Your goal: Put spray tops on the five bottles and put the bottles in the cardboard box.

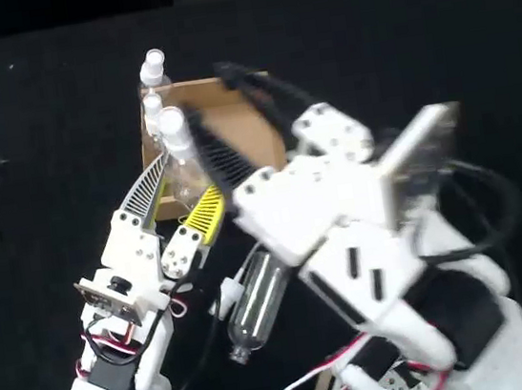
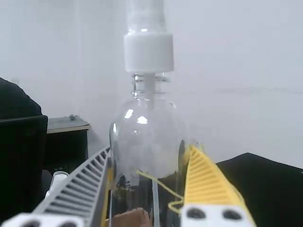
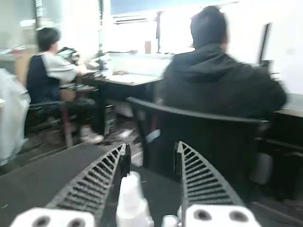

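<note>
My left gripper [image 1: 187, 178] is shut on a clear bottle [image 1: 178, 153] with a white spray top, held upright at the near left corner of the cardboard box [image 1: 242, 125]. In the left wrist view the bottle [image 2: 147, 137] stands between the grey and yellow fingers [image 2: 203, 179]. Two more topped bottles [image 1: 152, 84] stand at the box's far left corner. My right gripper [image 1: 204, 92] hovers open over the box; white spray tops [image 3: 130, 198] show beyond its fingers [image 3: 94, 184]. A bottle without a top [image 1: 256, 301] lies on the table between the arms.
The black table [image 1: 42, 137] spreads around the box. A small white piece [image 1: 222, 304] lies beside the fallen bottle. The right arm's bulky body [image 1: 363, 239] covers the table's right middle. Cables [image 1: 494, 212] loop near its base.
</note>
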Robot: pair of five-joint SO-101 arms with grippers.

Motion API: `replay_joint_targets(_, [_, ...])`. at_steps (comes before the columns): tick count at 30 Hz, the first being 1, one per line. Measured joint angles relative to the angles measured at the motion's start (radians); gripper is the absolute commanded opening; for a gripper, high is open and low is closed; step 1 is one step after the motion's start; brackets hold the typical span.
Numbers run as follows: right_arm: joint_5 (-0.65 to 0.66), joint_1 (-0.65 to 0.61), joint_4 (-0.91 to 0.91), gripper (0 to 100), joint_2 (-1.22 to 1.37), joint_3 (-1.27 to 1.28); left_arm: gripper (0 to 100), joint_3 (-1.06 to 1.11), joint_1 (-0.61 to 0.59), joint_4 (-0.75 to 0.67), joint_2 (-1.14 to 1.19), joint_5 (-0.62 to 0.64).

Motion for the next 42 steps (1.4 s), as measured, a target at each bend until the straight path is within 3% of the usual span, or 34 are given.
replay_joint_targets(11, [0.000,0.540,0.292,13.9,-0.014,-0.020,3,0.000,0.000,0.000,0.000,0.000])
replay_joint_targets(15, [0.000,0.646,0.311,13.9,-0.020,0.137,3,0.000,0.000,0.000,0.000,0.000])
replay_joint_targets(19, [0.000,0.661,0.252,13.9,-0.008,0.382,3,0.000,-0.064,0.000,0.000,0.000])
replay_joint_targets(25, [0.000,0.667,-0.008,13.8,-0.008,0.675,3,0.000,-0.308,0.000,0.000,0.068])
replay_joint_targets(28, [0.000,0.663,-0.097,13.8,-0.008,0.761,3,-0.017,-0.436,0.000,0.000,0.141])
replay_joint_targets(33, [0.000,0.595,-0.153,13.8,-0.008,0.827,3,-0.097,-0.552,0.000,0.023,0.133])
replay_joint_targets(42, [0.000,0.562,-0.158,13.8,-0.008,0.845,3,-0.411,-0.750,0.000,0.485,0.051])
